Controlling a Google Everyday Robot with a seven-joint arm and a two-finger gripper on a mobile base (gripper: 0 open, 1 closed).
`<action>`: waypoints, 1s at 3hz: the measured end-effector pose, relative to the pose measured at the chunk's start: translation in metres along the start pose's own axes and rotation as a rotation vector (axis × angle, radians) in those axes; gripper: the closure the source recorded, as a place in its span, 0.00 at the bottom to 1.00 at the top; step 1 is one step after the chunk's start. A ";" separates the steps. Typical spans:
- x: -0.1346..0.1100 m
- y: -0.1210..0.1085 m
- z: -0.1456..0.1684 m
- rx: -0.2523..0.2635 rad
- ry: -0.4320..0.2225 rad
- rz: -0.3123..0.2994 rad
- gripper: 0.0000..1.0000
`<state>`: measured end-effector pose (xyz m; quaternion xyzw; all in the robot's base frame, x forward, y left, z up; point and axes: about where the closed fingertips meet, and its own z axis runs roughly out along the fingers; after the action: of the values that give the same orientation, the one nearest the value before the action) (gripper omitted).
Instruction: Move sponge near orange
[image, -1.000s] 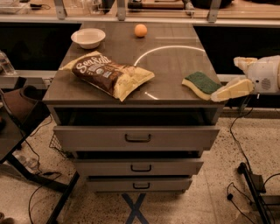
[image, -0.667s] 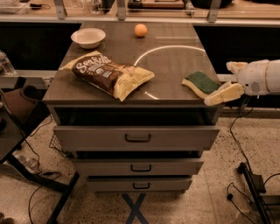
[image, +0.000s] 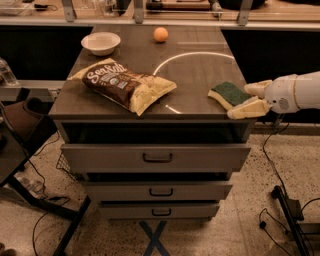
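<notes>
gripper (image: 252, 98) at the table's (image: 200, 75) right edge, fingers spread, not clamped, either side of the sponge's (image: 229, 93) right end (contact unclear). sponge sits on front-right corner; orange (image: 160, 34) well apart, far edge.

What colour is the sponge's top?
Dark green sponge top, in camera view; open pincer at its right end.

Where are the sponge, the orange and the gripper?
sponge (image: 227, 92), camera view, green scrub top.
orange (image: 160, 34), camera view, middle of the fruit.
gripper (image: 240, 101), camera view, midway between its open fingertips, at the sponge's right end.
</notes>
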<state>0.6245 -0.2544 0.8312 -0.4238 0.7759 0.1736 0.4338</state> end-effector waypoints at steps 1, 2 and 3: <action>-0.001 0.001 0.002 -0.003 -0.001 -0.002 0.48; -0.001 0.002 0.006 -0.010 -0.002 -0.003 0.80; -0.001 0.002 0.006 -0.010 -0.002 -0.003 1.00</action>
<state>0.6258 -0.2487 0.8290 -0.4270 0.7741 0.1772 0.4325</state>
